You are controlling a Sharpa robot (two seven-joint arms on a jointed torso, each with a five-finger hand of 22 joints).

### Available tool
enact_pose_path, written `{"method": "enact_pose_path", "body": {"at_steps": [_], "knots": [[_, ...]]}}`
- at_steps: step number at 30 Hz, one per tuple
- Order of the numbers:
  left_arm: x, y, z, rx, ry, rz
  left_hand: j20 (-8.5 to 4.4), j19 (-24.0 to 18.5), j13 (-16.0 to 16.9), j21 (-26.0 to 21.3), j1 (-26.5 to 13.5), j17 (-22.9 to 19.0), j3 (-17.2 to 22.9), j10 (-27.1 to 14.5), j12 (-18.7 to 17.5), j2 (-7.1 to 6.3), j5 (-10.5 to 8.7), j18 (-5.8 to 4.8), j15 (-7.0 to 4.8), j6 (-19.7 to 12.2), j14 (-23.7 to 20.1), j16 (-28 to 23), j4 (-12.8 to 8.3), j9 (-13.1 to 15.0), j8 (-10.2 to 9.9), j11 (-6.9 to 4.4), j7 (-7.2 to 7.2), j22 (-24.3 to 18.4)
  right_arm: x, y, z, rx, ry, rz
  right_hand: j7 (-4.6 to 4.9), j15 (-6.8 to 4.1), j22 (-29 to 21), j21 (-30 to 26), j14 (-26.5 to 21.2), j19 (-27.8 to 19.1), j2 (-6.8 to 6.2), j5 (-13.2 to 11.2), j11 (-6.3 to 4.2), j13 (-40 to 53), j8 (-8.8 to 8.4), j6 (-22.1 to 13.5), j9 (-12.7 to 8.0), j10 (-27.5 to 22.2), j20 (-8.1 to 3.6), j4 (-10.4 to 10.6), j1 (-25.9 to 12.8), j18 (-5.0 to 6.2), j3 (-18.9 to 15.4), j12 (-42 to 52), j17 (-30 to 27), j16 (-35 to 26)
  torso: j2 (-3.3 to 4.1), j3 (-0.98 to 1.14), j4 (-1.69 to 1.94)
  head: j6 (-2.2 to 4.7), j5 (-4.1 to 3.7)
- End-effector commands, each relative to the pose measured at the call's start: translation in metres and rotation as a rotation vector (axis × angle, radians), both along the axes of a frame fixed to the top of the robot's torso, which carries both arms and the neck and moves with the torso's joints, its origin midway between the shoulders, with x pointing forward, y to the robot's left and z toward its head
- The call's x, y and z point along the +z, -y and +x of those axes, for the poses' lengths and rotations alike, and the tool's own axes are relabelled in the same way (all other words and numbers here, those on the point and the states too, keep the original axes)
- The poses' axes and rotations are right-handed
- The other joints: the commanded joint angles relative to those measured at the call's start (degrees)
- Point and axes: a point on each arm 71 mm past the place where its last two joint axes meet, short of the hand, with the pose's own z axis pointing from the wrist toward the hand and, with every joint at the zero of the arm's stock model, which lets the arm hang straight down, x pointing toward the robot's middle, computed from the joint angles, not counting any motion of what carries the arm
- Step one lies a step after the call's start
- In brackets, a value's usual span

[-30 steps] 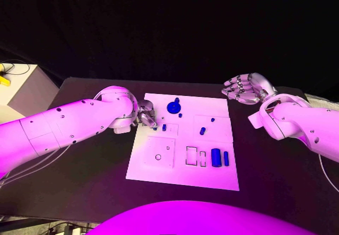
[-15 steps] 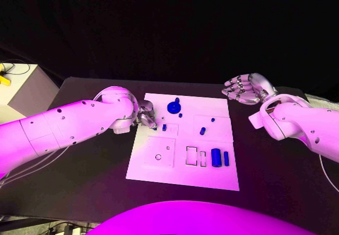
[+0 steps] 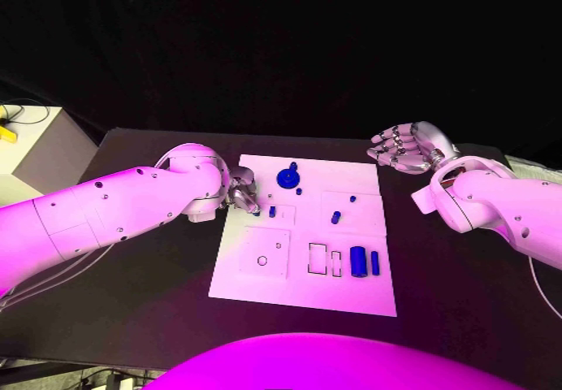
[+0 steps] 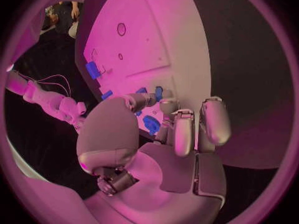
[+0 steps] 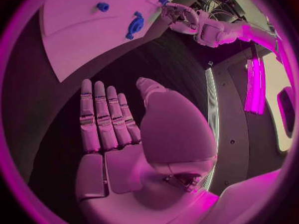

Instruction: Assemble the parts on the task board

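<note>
The white task board [image 3: 302, 280] lies mid-table. A round blue part [image 3: 288, 175] sits at its far end, small blue pegs [image 3: 336, 217] stand near the middle, and blue blocks [image 3: 360, 262] sit at the near right. My left hand [image 3: 244, 193] hovers at the board's left edge with its fingers curled in. Its fingertips [image 4: 163, 104] are right beside a small blue peg [image 3: 272, 211]; I cannot tell whether they touch it. My right hand [image 3: 402, 148] is held off the board's far right corner, fingers [image 5: 102, 117] straight and apart, holding nothing.
A pale box [image 3: 41, 146] stands at the table's far left. Empty slots [image 3: 317, 258] and a round hole [image 3: 261, 261] mark the board's near half. The right wrist view shows the board [image 5: 74, 40], the round part [image 5: 134, 24] and my left hand [image 5: 184, 17].
</note>
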Motion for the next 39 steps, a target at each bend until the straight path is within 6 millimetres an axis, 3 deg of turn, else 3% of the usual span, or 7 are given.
{"method": "enact_pose_path", "body": {"at_steps": [1,6,25,33,39], "knots": [[-0.0054,0.0033,-0.0036,-0.006,-0.038,-0.020,-0.06,0.11,-0.33,-0.04,-1.08,12.40,7.57,0.30,-0.11,0.24,0.00,-0.57,-0.53,1.09,5.23,0.24,-6.94,0.11,0.51,0.05,-0.58,-0.30,0.0008,-0.0024,-0.0009,0.031,0.022,-0.023,3.00,0.13,-0.31,-0.15,-0.49,-0.55,0.02,0.34,0.54,-0.11,-0.40,0.01,-0.12,0.01,0.05,0.36,-0.38,0.72,0.14,-0.51,-0.32,-0.46,-0.04,0.03,-0.02,0.00,0.00],[-0.0056,0.0029,-0.0030,0.006,-0.042,-0.037,-0.24,0.05,-0.17,-0.19,-5.67,12.47,5.13,0.80,-0.10,0.08,-0.84,-0.56,-0.78,1.37,5.26,0.25,-3.83,0.46,0.99,-0.33,-1.19,-0.35,0.0005,-0.0037,-0.0013,0.042,0.033,-0.041,3.00,0.15,-0.38,-0.15,-0.49,-0.57,0.09,0.35,0.56,-0.11,-0.41,0.01,-0.13,0.00,0.07,0.38,-0.42,0.72,0.15,-0.55,-0.40,-0.49,-0.01,0.05,0.02,0.00,-0.03],[-0.0064,-0.0002,-0.0011,0.028,-0.040,-0.041,-0.52,0.10,0.03,-0.42,-8.91,12.47,-1.86,0.65,-0.06,-0.28,-1.40,-0.57,-1.02,2.11,5.26,0.20,0.22,0.23,0.72,-0.55,-1.49,-0.44,-0.0008,-0.0037,-0.0016,0.043,0.024,-0.041,3.03,0.18,-0.53,-0.15,-0.52,-0.61,0.12,0.33,0.59,-0.13,-0.43,0.01,-0.15,-0.04,0.10,0.41,-0.52,0.71,0.12,-0.64,-0.56,-0.57,-0.03,0.03,0.00,0.00,-0.06],[-0.0065,-0.0009,0.0000,0.038,-0.034,-0.042,-0.51,0.17,0.21,-0.63,-8.74,12.46,-12.56,0.38,-0.03,-0.31,-1.73,-0.57,-1.01,2.64,5.24,0.16,4.75,-0.04,0.28,-0.43,-1.45,-0.50,-0.0009,-0.0038,-0.0017,0.044,0.022,-0.040,3.05,0.20,-0.60,-0.15,-0.54,-0.64,0.12,0.32,0.61,-0.13,-0.43,0.02,-0.16,-0.06,0.11,0.43,-0.58,0.71,0.09,-0.69,-0.63,-0.61,-0.01,0.03,-0.02,0.00,-0.08],[-0.0067,-0.0018,0.0004,0.042,-0.033,-0.040,-0.53,0.10,0.10,-0.80,-7.83,12.39,-16.22,0.20,-0.13,-0.20,-1.75,-0.53,-0.98,2.65,5.22,0.10,6.33,-0.18,-0.01,-0.43,-1.36,-0.68,-0.0009,-0.0036,-0.0017,0.044,0.021,-0.040,3.05,0.20,-0.60,-0.15,-0.54,-0.64,0.12,0.32,0.61,-0.13,-0.43,0.02,-0.16,-0.06,0.11,0.43,-0.58,0.71,0.09,-0.69,-0.63,-0.61,-0.03,0.03,-0.01,0.00,-0.10]]}}
